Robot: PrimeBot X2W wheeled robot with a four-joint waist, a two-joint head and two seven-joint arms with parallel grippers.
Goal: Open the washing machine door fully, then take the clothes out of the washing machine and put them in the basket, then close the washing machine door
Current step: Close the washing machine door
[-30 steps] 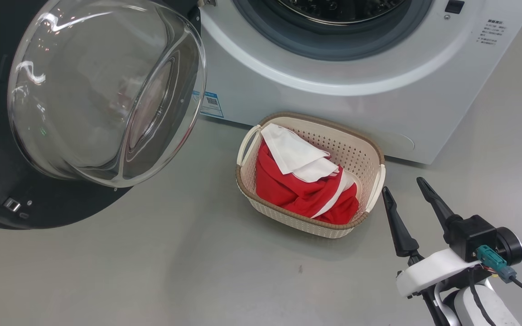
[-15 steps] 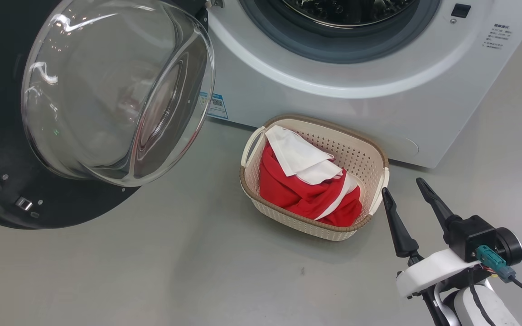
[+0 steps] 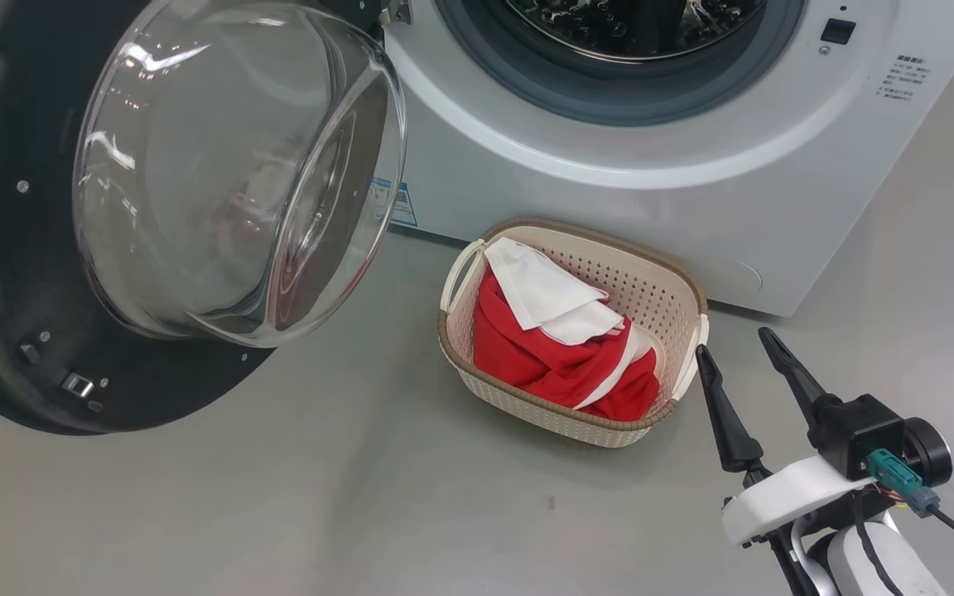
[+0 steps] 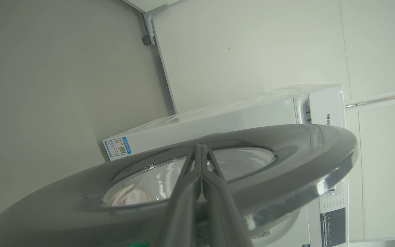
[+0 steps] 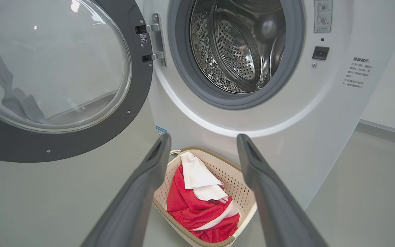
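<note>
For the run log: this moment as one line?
clothes: in basket | washing machine door: open | left pincer: shut, at door's outer face | right pincer: open, empty | pending: close door

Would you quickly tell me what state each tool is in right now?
Left tool: shut, empty, tips at the washing machine door.
Right tool: open, empty, beside the basket.

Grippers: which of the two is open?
The right gripper, beside the basket: its fingers stand apart. The left gripper is shut, at the washing machine door.
</note>
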